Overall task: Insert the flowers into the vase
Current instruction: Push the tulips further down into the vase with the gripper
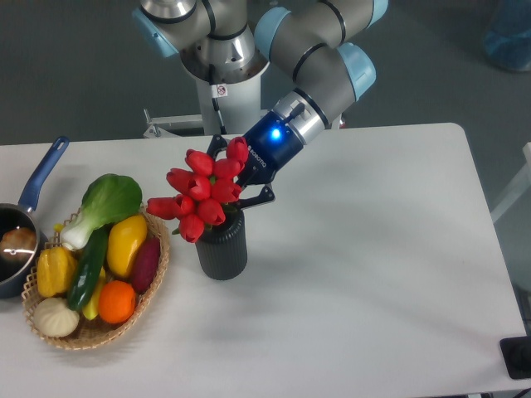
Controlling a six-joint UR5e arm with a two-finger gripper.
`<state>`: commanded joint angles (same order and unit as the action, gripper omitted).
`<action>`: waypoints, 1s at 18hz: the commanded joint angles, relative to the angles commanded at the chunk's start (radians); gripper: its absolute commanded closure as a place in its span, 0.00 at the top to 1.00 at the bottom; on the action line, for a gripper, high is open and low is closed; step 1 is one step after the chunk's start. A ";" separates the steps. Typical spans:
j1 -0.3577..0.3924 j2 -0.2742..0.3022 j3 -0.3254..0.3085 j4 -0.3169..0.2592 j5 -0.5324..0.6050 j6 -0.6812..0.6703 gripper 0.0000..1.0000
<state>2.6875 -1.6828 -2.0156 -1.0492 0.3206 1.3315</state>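
The flowers (202,194) sit low in the vase (221,247), stems mostly hidden, though the gripper (241,178) (finger spacing obscured by blooms) has not yet withdrawn.

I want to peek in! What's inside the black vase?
The flowers sit in the vase: red tulip heads bunch over its mouth, leaning toward the basket. Their stems inside are hidden by the blooms and the dark wall. The gripper is right behind them.
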 joint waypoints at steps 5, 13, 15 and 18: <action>0.000 -0.012 -0.026 0.000 0.000 0.037 0.16; 0.000 -0.015 -0.029 -0.002 0.005 0.057 0.73; 0.000 -0.014 -0.031 0.000 0.021 0.057 0.79; 0.002 -0.014 -0.031 -0.002 0.028 0.055 0.97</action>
<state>2.6891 -1.6966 -2.0463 -1.0508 0.3482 1.3867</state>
